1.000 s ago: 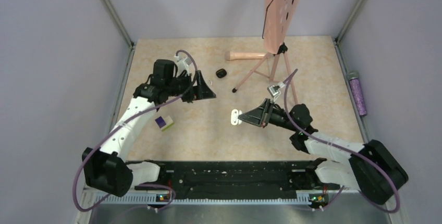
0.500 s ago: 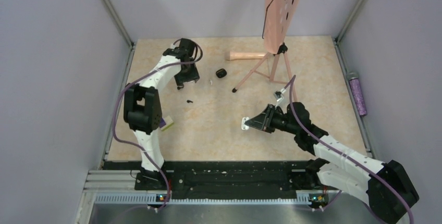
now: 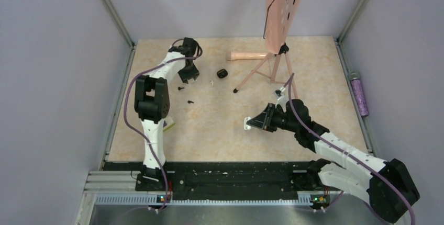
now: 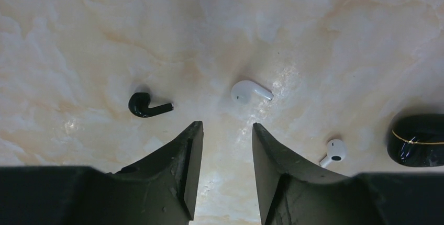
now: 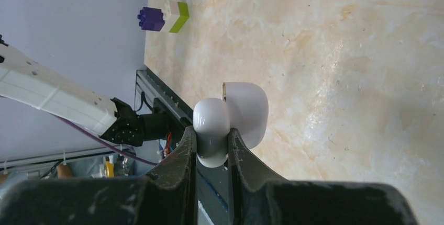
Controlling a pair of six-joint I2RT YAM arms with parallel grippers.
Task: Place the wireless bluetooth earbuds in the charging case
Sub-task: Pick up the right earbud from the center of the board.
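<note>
Left pincer (image 4: pixel 225 128): fingers apart, nothing between them, poised over the worktop (image 4: pixel 78 31) at its far left part.

Black earbud (image 4: pixel 148 107): lies flat on the worktop. In the left wrist view its long axis runs across the frame, rounded head to the left, stem pointing right and slightly up. It sits beyond and to the left of the left finger (image 4: pixel 180 167), outside the gap and not touched.

Second black earbud (image 3: pixel 190 101): seen from above only, lying nearer the arm bases than the first and apart from the pincer; too small to give its heading.

White earbud (image 4: pixel 250 91): just beyond the gap, slightly right of its centre line, head left, stem pointing right and a little down. Another white earbud (image 4: pixel 333 152) lies right of the right finger, stem pointing down-left. A closed black case (image 4: pixel 419 139) rests at the right edge.

Right pincer (image 5: pixel 212 131): clamped on the white charging case (image 5: pixel 246 110), which is carried above mid-worktop, well apart from the earbuds. Its lid appears open.

Purple-and-yellow block (image 5: pixel 163 18): on the worktop near the left arm.
</note>
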